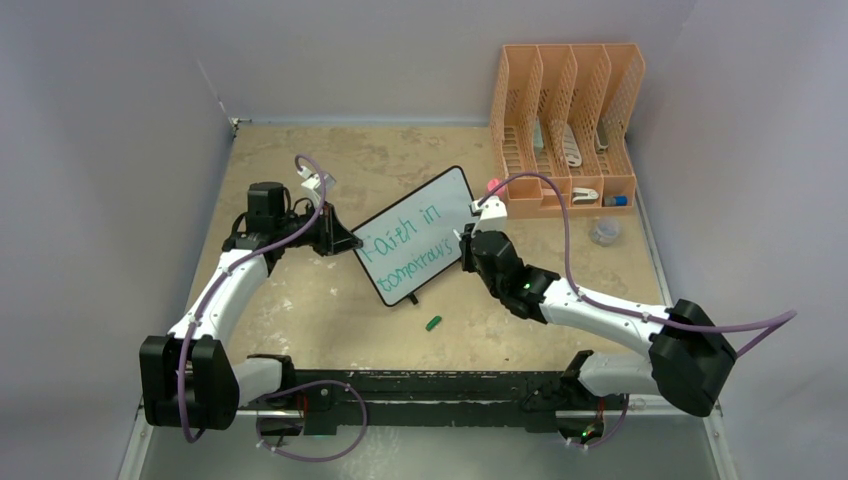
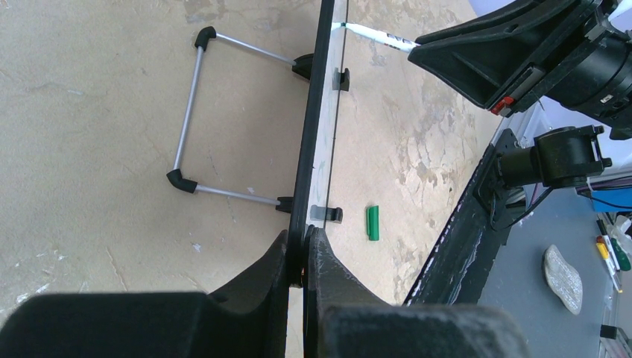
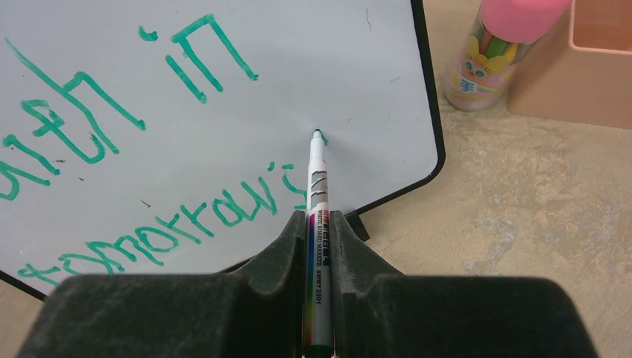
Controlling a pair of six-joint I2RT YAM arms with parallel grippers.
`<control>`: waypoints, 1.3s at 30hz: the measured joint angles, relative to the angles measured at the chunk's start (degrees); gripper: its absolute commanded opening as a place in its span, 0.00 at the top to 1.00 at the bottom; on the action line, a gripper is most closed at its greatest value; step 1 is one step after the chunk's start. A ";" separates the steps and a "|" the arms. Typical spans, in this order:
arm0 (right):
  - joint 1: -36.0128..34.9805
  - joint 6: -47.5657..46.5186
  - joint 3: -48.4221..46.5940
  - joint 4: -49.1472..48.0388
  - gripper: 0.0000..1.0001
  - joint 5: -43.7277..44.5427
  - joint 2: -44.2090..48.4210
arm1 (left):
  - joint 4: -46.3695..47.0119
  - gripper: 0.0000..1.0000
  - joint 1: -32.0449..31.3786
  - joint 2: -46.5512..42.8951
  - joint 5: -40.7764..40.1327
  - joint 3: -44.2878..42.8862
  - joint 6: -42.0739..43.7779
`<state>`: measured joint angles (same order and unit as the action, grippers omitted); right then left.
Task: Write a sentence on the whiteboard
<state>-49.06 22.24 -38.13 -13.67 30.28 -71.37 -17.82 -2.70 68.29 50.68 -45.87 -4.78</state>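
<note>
At centre frame in the top view, the whiteboard stands tilted on the table; its green sentence reads "Faith in tomorrow's". My left gripper is clenched on its left edge. My right gripper grasps a marker, tip touching the board right of "tomorrow's". A green cap lies just below the board.

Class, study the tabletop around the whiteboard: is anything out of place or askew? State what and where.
A small green cap lies loose on the table in front of the whiteboard, probably off the uncapped marker in the right gripper. The board itself stands slanted to the table's edges, its edge pinched by the left gripper.
</note>
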 measured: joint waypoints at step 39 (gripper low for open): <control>0.02 2.10 -0.24 3.74 1.00 -0.37 -0.63 | 0.13 1.00 0.00 -0.07 -0.17 0.00 0.00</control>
<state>-49.04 24.34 -38.37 -9.93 29.91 -72.01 -17.69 -2.70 68.23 50.50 -45.87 -4.78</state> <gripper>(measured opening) 0.142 0.048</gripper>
